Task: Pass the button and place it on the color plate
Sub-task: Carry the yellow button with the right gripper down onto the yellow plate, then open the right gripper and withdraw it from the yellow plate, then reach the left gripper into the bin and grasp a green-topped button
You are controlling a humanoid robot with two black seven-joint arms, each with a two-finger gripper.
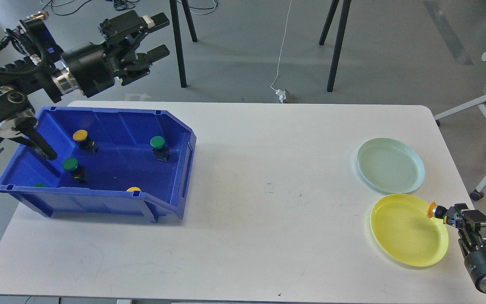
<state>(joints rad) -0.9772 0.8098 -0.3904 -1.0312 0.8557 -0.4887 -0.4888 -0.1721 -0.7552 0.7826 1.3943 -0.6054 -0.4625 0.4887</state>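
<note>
Lowest in the frame, at the bottom right corner, the right gripper (446, 214) reaches up and left from its thick black wrist and is clenched on an orange-capped button (432, 209). That button hangs at the right rim of the yellow plate (407, 230), its cap just over the plate's edge. Just above the yellow plate, close to it, sits a pale green plate (390, 165), bare inside. Both plates lie on the right part of the white table (268, 190).

On the left part of the table stands a blue bin (99, 169) with its open front facing right. Inside it are a yellow button (82, 137) toward the back left, a green button (159, 145) toward the back right, and another green button (72, 167) nearer the front left. Two more caps, one green and one yellow, peek over the bin's front wall.

At the upper left of the frame, the left gripper (156, 36) is raised above the bin's back edge, fingers spread apart and grasping nothing.
</note>
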